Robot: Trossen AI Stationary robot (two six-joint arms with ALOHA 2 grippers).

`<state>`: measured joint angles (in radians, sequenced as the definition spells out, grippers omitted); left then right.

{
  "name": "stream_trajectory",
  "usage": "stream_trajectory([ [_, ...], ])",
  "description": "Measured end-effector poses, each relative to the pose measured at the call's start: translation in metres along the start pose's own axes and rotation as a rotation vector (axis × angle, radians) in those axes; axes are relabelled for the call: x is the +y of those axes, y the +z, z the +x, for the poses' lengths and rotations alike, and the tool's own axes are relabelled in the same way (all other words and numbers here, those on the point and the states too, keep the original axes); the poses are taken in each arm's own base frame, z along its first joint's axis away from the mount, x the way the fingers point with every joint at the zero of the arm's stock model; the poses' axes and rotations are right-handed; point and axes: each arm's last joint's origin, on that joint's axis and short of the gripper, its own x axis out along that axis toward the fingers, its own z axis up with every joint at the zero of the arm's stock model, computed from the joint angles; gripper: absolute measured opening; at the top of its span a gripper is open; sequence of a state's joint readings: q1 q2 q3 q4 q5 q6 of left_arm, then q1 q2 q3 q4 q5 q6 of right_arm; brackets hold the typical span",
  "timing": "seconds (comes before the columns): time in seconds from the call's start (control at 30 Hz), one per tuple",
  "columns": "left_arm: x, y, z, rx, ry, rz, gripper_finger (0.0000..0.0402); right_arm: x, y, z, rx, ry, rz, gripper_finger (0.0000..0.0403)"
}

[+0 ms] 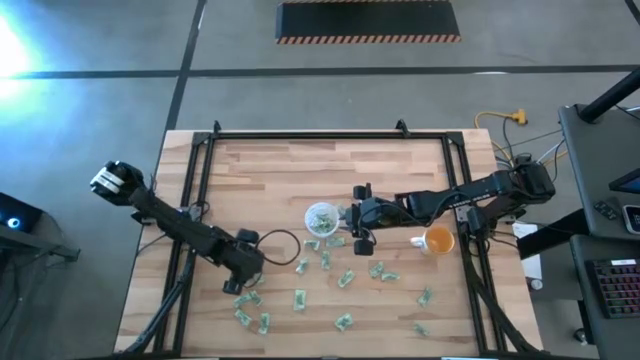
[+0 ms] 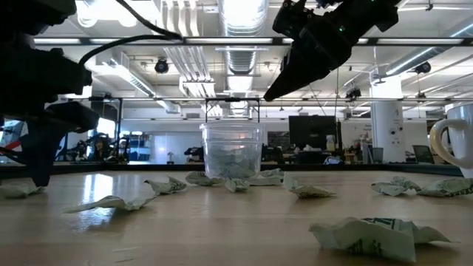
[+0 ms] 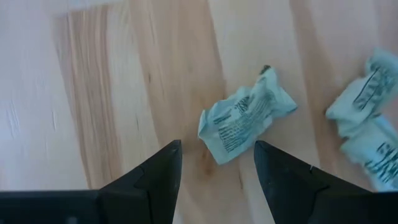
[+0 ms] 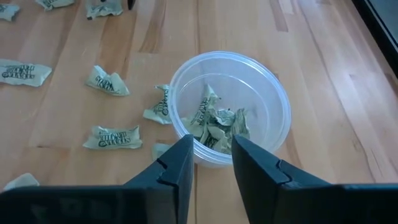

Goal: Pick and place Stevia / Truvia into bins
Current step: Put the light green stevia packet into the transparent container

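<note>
A pale wooden table [image 1: 260, 170] with a butcher-block grain stands on a grey concrete floor [image 1: 100, 100] crossed by dark seams. On the far floor lies a black mat [image 1: 368, 20] edged with orange-and-black hazard stripes. A yellow cable [image 1: 500, 118] trails on the floor by the table's far right corner. To the right a dark desk [image 1: 600, 200] holds a keyboard [image 1: 612, 285]. Seen level, the room behind is an open hall with ceiling ducts [image 2: 244, 55], long strip lights [image 2: 244, 11] and a white column [image 2: 384, 129].

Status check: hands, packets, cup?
Left hand open, low over a crumpled packet on the table. Right hand open, empty, above the cup. Several packets in the cup, many loose around it. Nothing blocking.
</note>
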<state>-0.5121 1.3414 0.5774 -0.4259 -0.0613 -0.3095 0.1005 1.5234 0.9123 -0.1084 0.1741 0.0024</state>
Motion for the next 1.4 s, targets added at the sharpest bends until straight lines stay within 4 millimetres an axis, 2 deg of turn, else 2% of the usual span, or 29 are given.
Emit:
stream_trajectory([
  [0.33, -0.001, 0.004, 0.002, -0.082, -0.026, 0.004, 0.0185, 0.0, 0.0, 0.0, 0.001, 0.0, 0.019, 0.0097],
  [0.8, -0.001, 0.001, 0.018, -0.012, -0.001, 0.031, 0.0182, 0.0, -0.001, 0.0, 0.009, 0.0, 0.023, 0.0086],
  [0.93, -0.001, 0.002, 0.015, -0.021, -0.003, 0.031, 0.0156, 0.0, -0.001, 0.0, 0.01, 0.0, 0.023, 0.0088],
  [1.4, -0.001, 0.003, -0.002, -0.066, -0.019, 0.081, 0.0015, 0.0, -0.002, 0.0, 0.011, 0.0, 0.023, 0.0078],
])
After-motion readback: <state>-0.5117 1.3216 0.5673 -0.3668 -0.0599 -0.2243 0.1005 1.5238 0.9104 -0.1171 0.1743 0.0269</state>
